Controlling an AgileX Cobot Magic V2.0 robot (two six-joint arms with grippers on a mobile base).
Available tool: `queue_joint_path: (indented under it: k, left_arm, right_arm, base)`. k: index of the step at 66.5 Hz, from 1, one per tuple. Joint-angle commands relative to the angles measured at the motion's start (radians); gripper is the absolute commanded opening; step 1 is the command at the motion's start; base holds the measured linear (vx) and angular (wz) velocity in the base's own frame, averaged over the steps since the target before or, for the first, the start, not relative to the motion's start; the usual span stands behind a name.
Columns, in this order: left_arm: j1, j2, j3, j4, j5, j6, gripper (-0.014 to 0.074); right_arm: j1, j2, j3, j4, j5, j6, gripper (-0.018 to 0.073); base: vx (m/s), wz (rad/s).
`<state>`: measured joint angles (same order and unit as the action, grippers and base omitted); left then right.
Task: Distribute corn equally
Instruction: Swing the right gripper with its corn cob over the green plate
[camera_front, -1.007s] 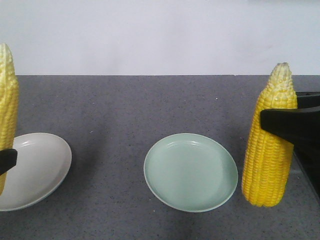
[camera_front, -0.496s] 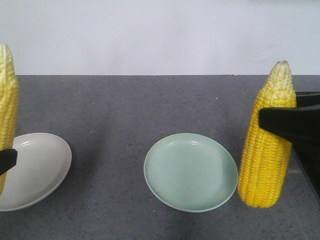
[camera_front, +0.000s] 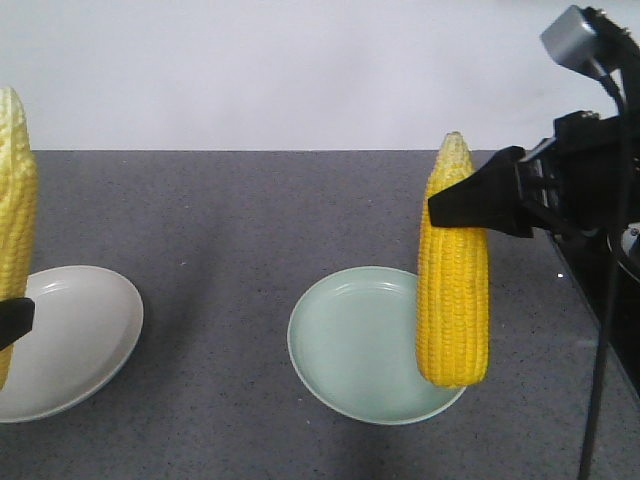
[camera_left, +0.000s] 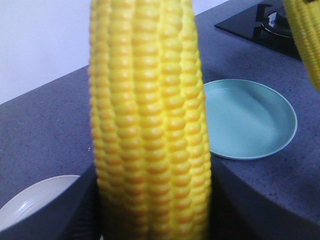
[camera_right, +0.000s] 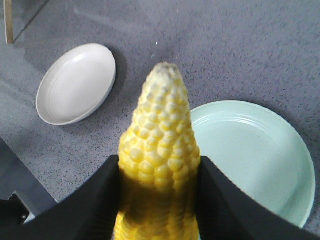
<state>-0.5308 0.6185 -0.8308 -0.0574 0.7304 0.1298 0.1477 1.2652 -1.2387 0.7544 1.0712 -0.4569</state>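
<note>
From the front view, the right hand (camera_front: 478, 200) pinched one corn cob (camera_front: 453, 290) high on its upright body, its butt hanging over the green plate (camera_front: 340, 345). The left hand (camera_front: 14, 320) was barely in frame beside another cob (camera_front: 14, 230) above the white plate (camera_front: 90, 320) on the bench (camera_front: 250, 210).

In the left wrist view the cob (camera_left: 150, 125) filled the frame; the grip itself could not be told.

In the right wrist view, fingers (camera_right: 95, 200) pressed both flanks of the cob (camera_right: 160, 160). It looked stiff, fairly light, glossy (likely slippery), best gripped mid-body. No writing was readable.
</note>
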Motion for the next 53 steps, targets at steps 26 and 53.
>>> queue_joint_path:
  k: [26,53]
  left_arm:
    - [-0.005,0.003,-0.022,-0.006,-0.075,-0.009,0.0271]
    - [-0.005,0.003,-0.022,-0.006,-0.075,-0.009,0.0271]
  right_arm:
    - [-0.001,0.328,-0.318,0.003,0.141,0.107,0.0245]
    - [0.048,0.492,-0.396,-0.115,0.202,0.234,0.0245]
  base:
    - [0.0,0.0]
    - [0.0,0.0]
